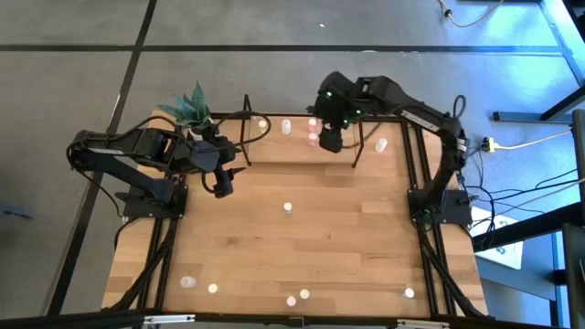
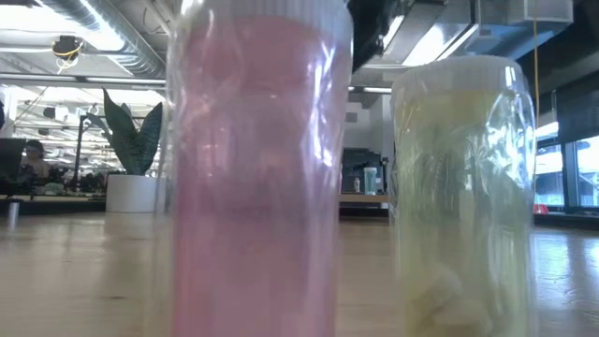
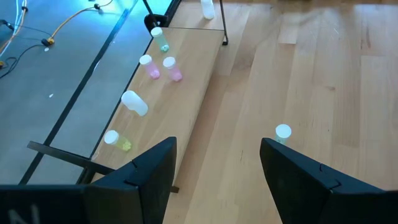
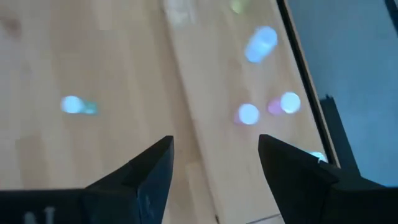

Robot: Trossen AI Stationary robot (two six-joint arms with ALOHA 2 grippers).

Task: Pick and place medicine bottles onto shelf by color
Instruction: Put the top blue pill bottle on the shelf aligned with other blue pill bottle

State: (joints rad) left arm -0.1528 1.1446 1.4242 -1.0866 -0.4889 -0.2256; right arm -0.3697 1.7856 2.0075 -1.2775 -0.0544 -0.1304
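Pale bottles stand along the shelf (image 1: 302,137) at the far edge of the wooden surface (image 1: 302,247), others scattered nearer, beside a potted plant (image 1: 189,108), while left gripper (image 1: 222,185) and right gripper (image 1: 329,139) hover with fingers spread, empty.

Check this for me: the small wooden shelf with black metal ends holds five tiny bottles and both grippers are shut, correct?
Not quite. Both grippers are open: the left gripper and right gripper each show spread fingers with nothing between them in their wrist views. Five tiny bottles on the small wooden shelf is right.
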